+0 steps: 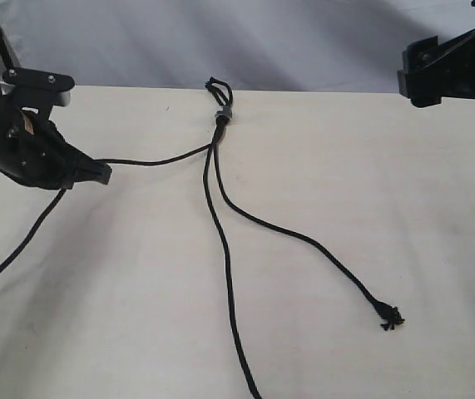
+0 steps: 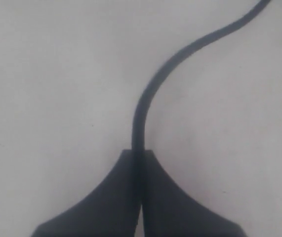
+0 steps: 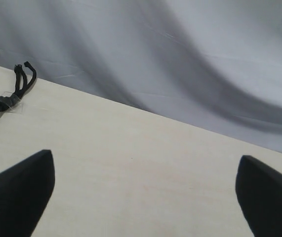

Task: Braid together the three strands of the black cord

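One black cord (image 1: 218, 133) is lying on the pale counter (image 1: 370, 183), its knot (image 1: 222, 115) sitting near the far edge. Three strands (image 1: 215, 154) are fanning out from it. The left strand (image 1: 158, 160) is running sideways into the left end effector (image 1: 97, 172), which is pinching shut on it. The middle strand (image 1: 227, 283) is heading to the near edge. The right strand (image 1: 304, 237) is curving to a frayed tip (image 1: 389, 317). The right end effector (image 3: 144, 170) is hovering wide open and holding nothing, well apart from the cord. Grey cloth (image 3: 190, 59) is hanging behind.
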Robot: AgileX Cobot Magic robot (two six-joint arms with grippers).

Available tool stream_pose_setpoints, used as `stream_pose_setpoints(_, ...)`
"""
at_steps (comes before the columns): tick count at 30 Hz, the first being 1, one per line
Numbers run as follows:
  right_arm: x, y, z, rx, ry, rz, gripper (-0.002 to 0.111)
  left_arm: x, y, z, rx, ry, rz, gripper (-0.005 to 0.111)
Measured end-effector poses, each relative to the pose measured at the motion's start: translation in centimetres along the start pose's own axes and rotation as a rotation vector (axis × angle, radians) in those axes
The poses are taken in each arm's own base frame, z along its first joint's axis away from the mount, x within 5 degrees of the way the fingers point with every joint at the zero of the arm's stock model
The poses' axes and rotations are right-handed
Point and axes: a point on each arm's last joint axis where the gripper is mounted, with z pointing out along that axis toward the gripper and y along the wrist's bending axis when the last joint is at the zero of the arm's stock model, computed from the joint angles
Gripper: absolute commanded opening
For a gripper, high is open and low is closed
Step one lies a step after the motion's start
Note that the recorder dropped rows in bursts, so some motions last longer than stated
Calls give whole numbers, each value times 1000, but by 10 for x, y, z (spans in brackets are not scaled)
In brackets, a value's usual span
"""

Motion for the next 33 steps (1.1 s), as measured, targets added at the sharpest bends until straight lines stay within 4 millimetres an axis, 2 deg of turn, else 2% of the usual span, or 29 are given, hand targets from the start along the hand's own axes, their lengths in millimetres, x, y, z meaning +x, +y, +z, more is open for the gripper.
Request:
stream_pose_setpoints(5,0,0,0,-2,-1,0,92,9,-1,27,-3,64,-3,3)
stream_pose_setpoints(7,0,0,0,-2,-1,0,92,13,-1,39,-4,91,-26,16)
stream_pose_setpoints(10,0,0,0,-4,-1,0,92,16,-2,44,-5,107,-33,38)
stream_pose_setpoints(12,0,0,0,-4,0,4,92,16,-2,44,-5,105,-38,62)
stream_pose_setpoints(14,0,3,0,-32,5,43,92,16,-2,44,-5,105,-38,67)
stream_pose_setpoints(16,-1,10,-1,-115,-4,94,92,15,-2,43,-5,107,-38,67)
stream_pose_setpoints(18,-1,21,0,-209,-6,130,92,11,-1,32,-8,81,-31,66)
stream_pose_setpoints(20,1,39,8,-270,34,101,92,2,1,11,-17,12,-3,63)
stream_pose_setpoints(22,1,79,16,-337,160,18,92,-8,5,-20,-34,-80,26,61)
stream_pose_setpoints(24,4,127,20,-427,313,-127,92,-12,7,-38,-48,-127,45,61)
stream_pose_setpoints(26,19,169,23,-519,494,-272,92,-13,8,-43,-53,-140,52,61)
stream_pose_setpoints(28,37,201,32,-578,647,-339,92,-14,8,-43,-51,-149,52,61)
stream_pose_setpoints(33,67,226,51,-593,797,-362,92,-14,8,-43,-50,-156,51,61)
